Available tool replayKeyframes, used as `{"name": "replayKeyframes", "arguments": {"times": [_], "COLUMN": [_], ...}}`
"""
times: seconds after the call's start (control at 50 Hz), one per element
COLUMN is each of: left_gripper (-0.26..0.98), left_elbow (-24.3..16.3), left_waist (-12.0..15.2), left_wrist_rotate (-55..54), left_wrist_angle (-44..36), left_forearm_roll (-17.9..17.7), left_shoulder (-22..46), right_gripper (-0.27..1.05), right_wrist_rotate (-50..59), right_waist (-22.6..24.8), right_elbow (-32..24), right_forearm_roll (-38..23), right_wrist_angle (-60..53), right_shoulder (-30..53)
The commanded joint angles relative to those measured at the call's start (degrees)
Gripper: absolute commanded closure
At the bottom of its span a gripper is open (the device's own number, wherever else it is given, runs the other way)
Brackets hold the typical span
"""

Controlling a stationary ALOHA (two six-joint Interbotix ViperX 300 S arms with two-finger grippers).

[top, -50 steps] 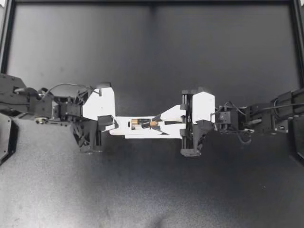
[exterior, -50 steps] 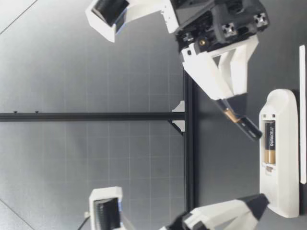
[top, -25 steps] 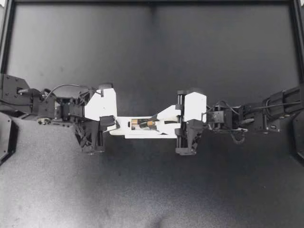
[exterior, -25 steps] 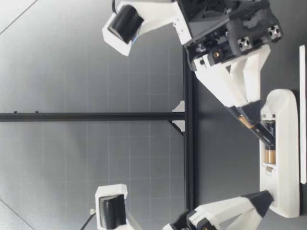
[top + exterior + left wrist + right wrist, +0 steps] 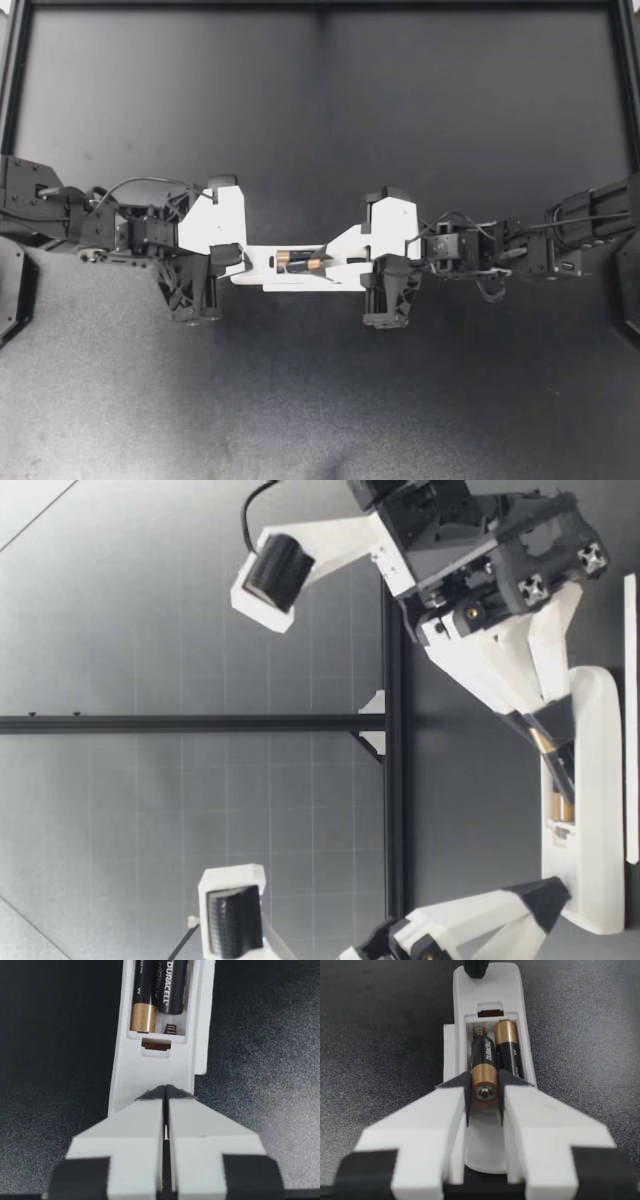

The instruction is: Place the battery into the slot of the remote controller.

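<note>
My right gripper (image 5: pixel 325 263) has its fingers (image 5: pixel 451 1102) narrowed onto the battery (image 5: pixel 484 1082), clamping its gold end from both sides. The battery's dark end reaches ahead of them into the free bay of the remote controller (image 5: pixel 262 277), toward the spring (image 5: pixel 478 1031) and beside a second battery (image 5: pixel 507 1050) already seated. From above, the held battery's long axis runs 3 to 9 o'clock, in line with the slot, which lies at 9 o'clock from the fingers. From table height it is tilted, far end down in the bay and gripped end raised, so I judge the coming move is to lower that end flat. At the remote's 9 o'clock end, my left gripper (image 5: pixel 237 265) has its fingers closed together, tips resting on the remote, seemingly pinning it to the counter (image 5: pixel 320 400).
</note>
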Motion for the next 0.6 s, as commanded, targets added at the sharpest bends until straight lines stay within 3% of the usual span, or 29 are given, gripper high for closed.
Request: {"name": "replayKeyframes", "arguments": {"times": [0.0,0.34,0.42,0.58], "left_gripper": [0.89,0.89,0.89,0.89], "left_elbow": [-0.44,-0.53,-0.53,-0.44], "left_waist": [0.18,0.09,0.18,0.09], "left_wrist_rotate": [-0.09,-0.09,-0.09,-0.35], "left_wrist_angle": [0.09,0.09,0.09,0.00], "left_forearm_roll": [-0.09,-0.09,-0.09,-0.09], "left_shoulder": [-0.44,-0.70,-0.70,-0.70], "right_gripper": [0.74,0.72,0.66,0.41], "right_wrist_rotate": [-0.18,-0.18,-0.18,-0.09], "right_waist": [-0.44,-0.44,-0.44,0.09], "right_elbow": [-1.23,-2.02,-2.20,-4.04], "right_forearm_roll": [-0.09,-0.09,-0.09,-0.18], "right_wrist_angle": [1.05,7.29,8.09,10.02], "right_shoulder": [-1.93,-4.48,-5.10,-5.01]}}
